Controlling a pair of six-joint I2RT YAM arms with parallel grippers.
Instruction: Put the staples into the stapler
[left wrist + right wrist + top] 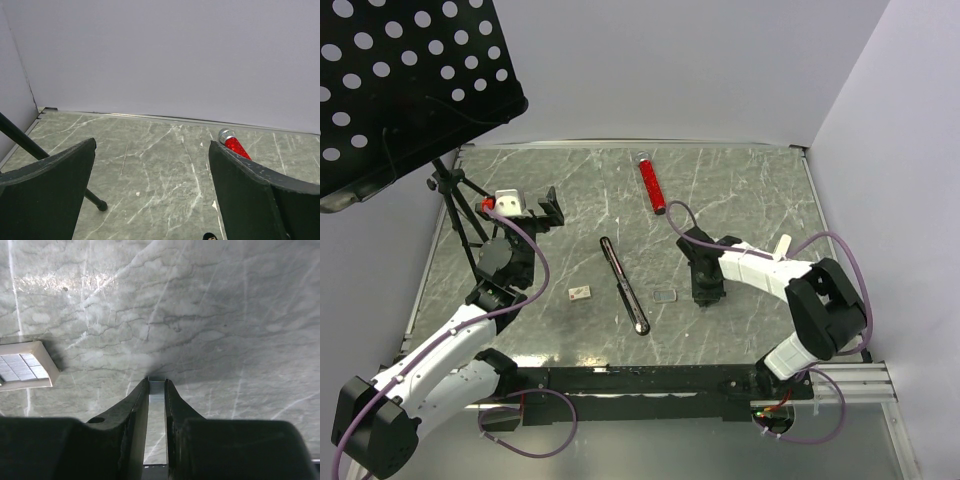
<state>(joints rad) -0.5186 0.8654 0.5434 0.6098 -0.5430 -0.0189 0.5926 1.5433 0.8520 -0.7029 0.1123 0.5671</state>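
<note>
R end effector (156,385) clenched on the staples (156,432), right of the open stapler (623,285) — L end effector (152,145) released, over counter (750,190) at far left.

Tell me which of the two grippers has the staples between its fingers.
The right gripper: a silver strip of staples sits pinched between its fingers, whereas the left gripper stands wide open and empty.

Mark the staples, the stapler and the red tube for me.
staples (156,430): right wrist view, middle of the silver strip.
stapler (623,285): top view, mid-body.
red tube (651,187): top view, mid-barrel.
</note>
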